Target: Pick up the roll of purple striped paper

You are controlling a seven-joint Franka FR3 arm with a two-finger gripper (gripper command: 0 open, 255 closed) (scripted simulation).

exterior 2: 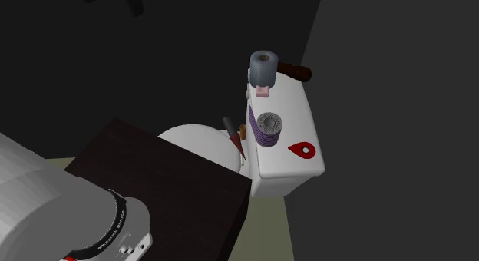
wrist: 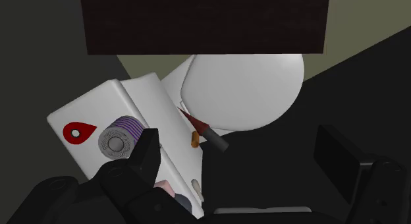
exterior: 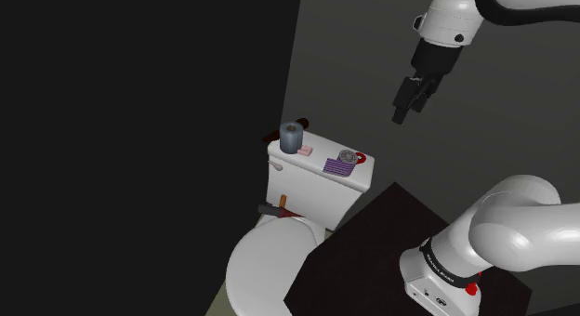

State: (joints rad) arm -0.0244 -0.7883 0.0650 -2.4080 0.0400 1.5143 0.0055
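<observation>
While gripper (exterior: 403,110) hangs open overhead, purple striped roll (exterior 2: 269,127) stands on tank lid (exterior 2: 295,113)

The roll seems to stand on end on the toilet's white tank lid. Its long axis rises straight off the lid, its round grey end face is turned up, and purple stripes ring its side. It sits close to the lid's bowl-side edge, about midway along the lid. A red teardrop-shaped piece (exterior 2: 302,150) lies toward one end of the lid and a small pink block (exterior 2: 262,91) toward the other; the roll touches neither. A grey roll (exterior 2: 263,66) stands just past the pink block at that end of the lid, with a brown handle (exterior 2: 294,71) behind it.

The black gripper is high above the lid and off to one side of it, well apart from the roll. Its two fingers (wrist: 146,150) are spread wide with nothing between them. In the wrist view the roll shows just outside one fingertip, not in the gap.

Bare lid lies on the roll's wall side. A slim red-tipped tool (wrist: 204,128) sits just below the lid's bowl-side edge, by the closed white seat cover (wrist: 244,91), and the dark stand (exterior 2: 153,183) is beyond that
</observation>
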